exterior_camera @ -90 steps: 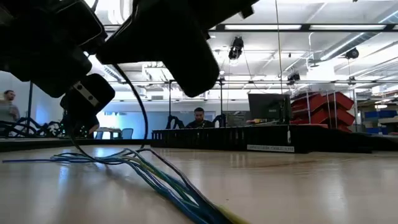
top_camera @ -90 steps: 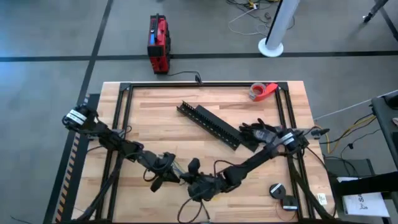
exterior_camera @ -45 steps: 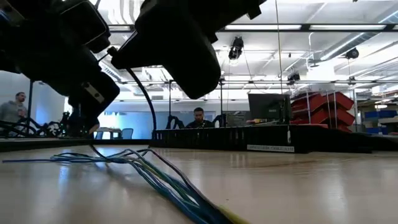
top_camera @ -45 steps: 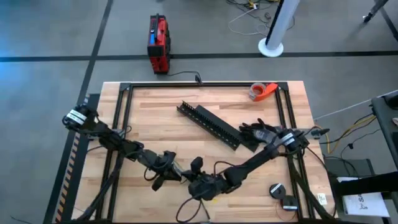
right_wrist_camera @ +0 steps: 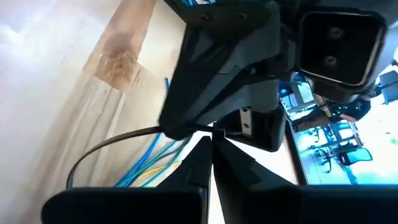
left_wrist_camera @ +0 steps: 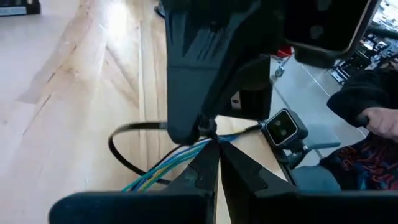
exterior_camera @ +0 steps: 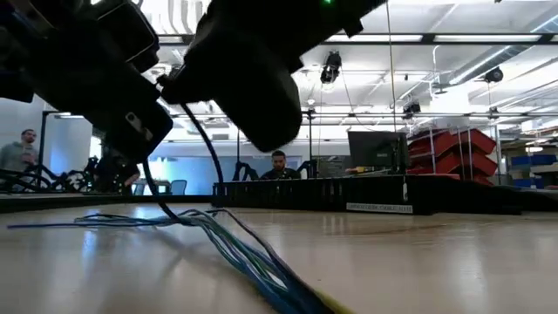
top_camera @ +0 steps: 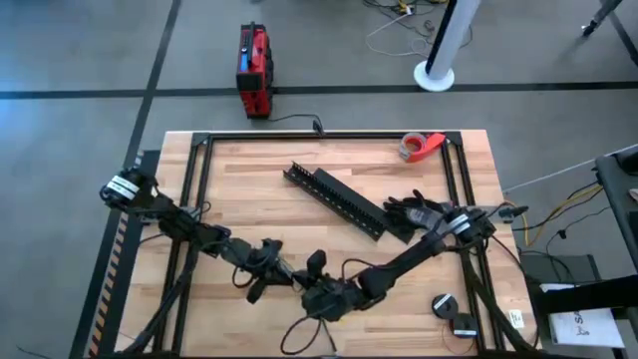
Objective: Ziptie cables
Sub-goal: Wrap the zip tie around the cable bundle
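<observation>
The cables point(exterior_camera: 222, 244) are lying as a loose bunch on the desk point(top_camera: 329, 224) near its front edge, fanning out at one end. They are looking thin, light and limp, so they are likely to splay and slide unless taken where the strands run tight together. A black zip tie point(right_wrist_camera: 118, 146) is looping around them there. The left tool point(left_wrist_camera: 214, 149) is pinching narrowly at the bundle by the tie; the right tool point(right_wrist_camera: 211, 140) is closing narrowly on the tie's end, facing the left one. Both are meeting over the same spot.
</observation>
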`<state>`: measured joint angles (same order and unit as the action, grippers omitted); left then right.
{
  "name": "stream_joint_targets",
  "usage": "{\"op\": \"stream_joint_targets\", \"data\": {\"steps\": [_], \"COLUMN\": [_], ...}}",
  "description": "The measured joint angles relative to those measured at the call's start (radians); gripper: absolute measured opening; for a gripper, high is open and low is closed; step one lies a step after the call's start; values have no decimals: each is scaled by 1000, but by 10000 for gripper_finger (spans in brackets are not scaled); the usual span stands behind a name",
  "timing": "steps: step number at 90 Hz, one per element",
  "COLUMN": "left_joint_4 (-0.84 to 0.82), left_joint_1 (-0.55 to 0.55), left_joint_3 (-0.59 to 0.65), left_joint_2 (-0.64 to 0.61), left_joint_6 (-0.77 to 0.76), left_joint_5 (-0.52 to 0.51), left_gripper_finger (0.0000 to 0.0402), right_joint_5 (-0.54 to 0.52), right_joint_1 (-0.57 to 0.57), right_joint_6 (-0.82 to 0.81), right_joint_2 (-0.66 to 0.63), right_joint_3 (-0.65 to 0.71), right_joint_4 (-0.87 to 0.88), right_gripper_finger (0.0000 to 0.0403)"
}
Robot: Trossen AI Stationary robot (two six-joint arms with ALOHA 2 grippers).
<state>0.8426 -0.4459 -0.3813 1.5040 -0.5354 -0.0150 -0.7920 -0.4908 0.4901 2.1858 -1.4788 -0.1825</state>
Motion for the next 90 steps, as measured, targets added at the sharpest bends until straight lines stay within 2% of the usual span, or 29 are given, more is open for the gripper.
{"op": "stream_joint_targets", "data": {"steps": [22, 51, 90], "left_joint_4": [3, 12, -39], "left_joint_1": [23, 52, 51], "left_joint_3": [14, 72, 76], "left_joint_2": [-22, -154, -146], "left_joint_6": [0, 12, 28], "left_joint_5": [3, -11, -31], "left_gripper_finger": [0, 0, 0], "right_joint_5": [-25, -47, -46], "right_joint_1": [-2, -2, 0], "right_joint_6": [0, -51, -72], "right_joint_2": [4, 7, 7], "right_joint_3": [0, 0, 0], "right_joint_4": [-10, -15, -47], "right_gripper_finger": [0, 0, 0]}}
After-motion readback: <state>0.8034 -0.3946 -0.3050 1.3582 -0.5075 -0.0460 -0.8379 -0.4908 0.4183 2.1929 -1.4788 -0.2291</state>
